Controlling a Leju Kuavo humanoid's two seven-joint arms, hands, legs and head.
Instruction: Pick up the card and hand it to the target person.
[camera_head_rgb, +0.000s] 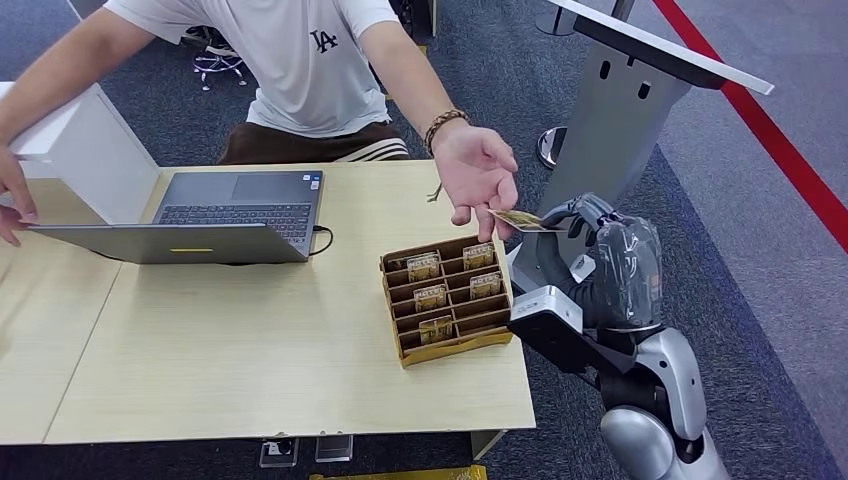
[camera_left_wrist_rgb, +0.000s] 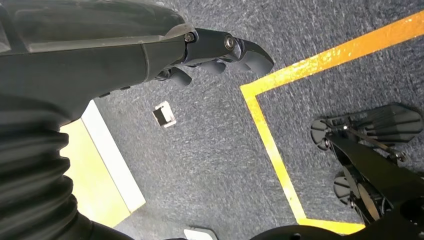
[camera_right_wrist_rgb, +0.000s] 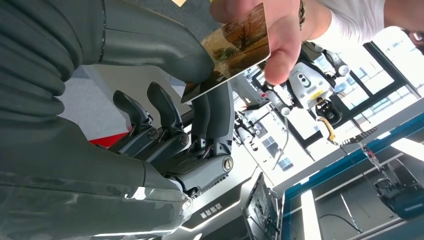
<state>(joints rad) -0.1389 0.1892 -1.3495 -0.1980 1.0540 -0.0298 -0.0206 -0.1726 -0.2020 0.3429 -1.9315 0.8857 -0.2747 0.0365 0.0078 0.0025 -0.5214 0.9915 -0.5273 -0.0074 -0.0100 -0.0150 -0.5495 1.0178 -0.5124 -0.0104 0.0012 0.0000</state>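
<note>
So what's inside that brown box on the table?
The cardboard organiser has slotted compartments. Five picture cards stand in them, like the card the right hand is holding out. The dividers hide the cards' lower parts and the bottoms of the slots.

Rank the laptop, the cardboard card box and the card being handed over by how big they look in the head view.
1. Laptop
2. Card box
3. Card, pinched by the right robot hand and touched by the person's hand
</note>
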